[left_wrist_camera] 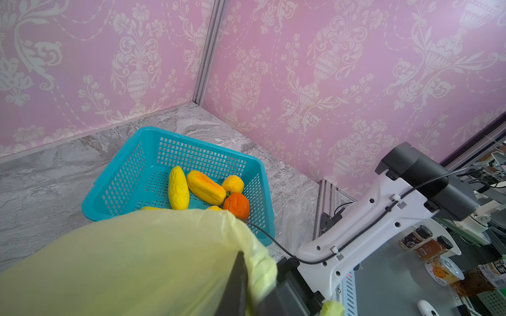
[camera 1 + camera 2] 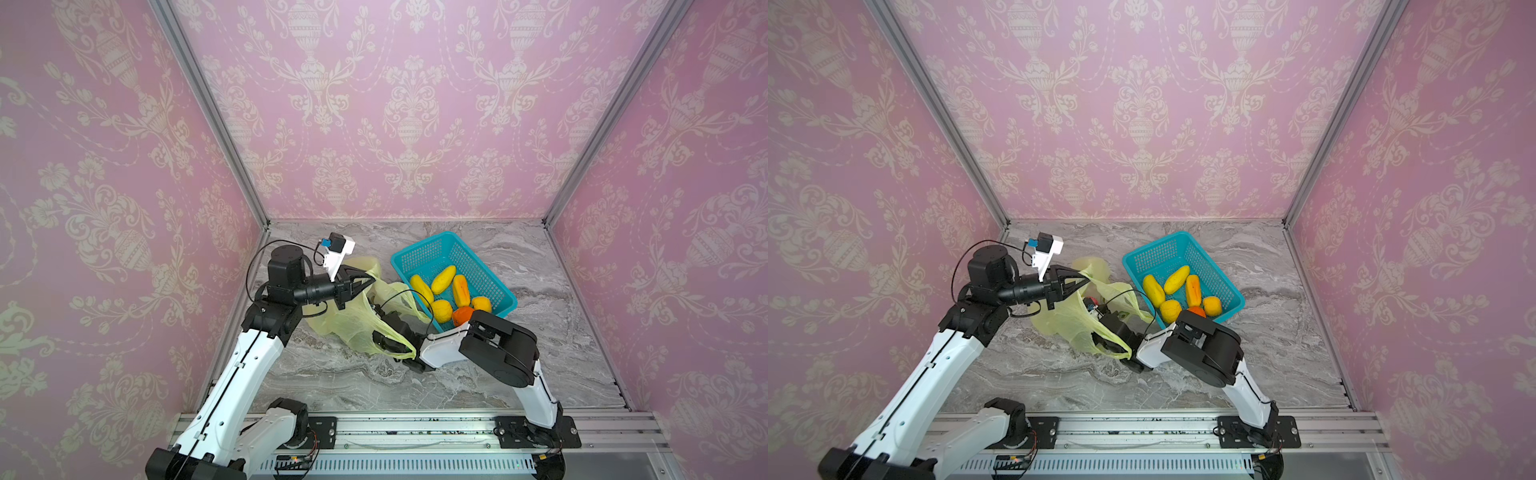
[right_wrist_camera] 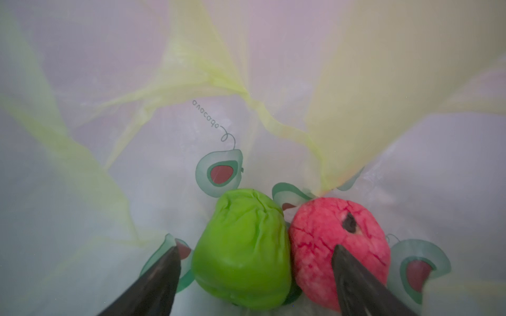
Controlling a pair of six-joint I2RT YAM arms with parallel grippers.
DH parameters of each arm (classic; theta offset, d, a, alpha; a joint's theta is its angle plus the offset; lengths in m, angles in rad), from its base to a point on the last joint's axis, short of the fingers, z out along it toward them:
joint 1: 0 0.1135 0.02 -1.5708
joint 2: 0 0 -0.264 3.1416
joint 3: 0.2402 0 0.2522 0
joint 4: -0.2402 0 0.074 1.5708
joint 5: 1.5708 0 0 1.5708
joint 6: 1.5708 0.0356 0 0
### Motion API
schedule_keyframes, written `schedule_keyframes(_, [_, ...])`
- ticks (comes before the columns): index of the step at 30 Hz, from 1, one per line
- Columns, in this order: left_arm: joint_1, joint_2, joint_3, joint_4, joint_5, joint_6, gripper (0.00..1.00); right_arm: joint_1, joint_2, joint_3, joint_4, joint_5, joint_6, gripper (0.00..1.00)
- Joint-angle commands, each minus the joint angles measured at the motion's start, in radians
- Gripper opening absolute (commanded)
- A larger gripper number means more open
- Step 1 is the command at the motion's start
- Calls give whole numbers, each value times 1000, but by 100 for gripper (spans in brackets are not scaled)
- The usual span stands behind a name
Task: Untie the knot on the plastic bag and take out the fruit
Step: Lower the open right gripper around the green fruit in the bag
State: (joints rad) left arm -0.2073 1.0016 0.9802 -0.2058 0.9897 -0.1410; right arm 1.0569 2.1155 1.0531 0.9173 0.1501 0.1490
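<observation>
The left end effector (image 2: 366, 283) is pressed together on a fold of the bag (image 2: 345, 328) and holds its mouth up off the bench (image 2: 540, 340). The film looks thin, limp and slick, so it is best pinched where it bunches. Inside the bag, the right end effector (image 3: 256, 247) is spread astride the green fruit (image 3: 241, 249), one tip over the pink fruit (image 3: 323, 227). Both look light and squashy, so squeeze gently across the middle. Yellow and orange fruit (image 2: 442, 279) lies in the basket (image 2: 419, 249).

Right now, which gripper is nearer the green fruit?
Right. The right gripper is inside the plastic bag, open, the green fruit between its jaws. The left gripper is outside, shut on the bag's raised edge.
</observation>
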Motion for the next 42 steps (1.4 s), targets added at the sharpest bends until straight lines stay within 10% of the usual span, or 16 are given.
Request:
schedule_keyframes(1, [-7,-4,-4,15,43,-9,9,3,14,94,-131,59,12,87])
schedule_keyframes(13, [-20,-14,-17,30,43,-3,8,3,210,504,-677,288,95,85])
schedule_keyframes(21, [-21,-29,6,-90,-199,87,8,8,232,520,-765,392,199,82])
schedule_keyframes(33, [-18,-27,38,-189,-515,132,7,28,88,407,-672,321,165,41])
schedule_keyframes(42, [-15,-22,36,-190,-525,132,7,31,-100,259,-606,288,179,25])
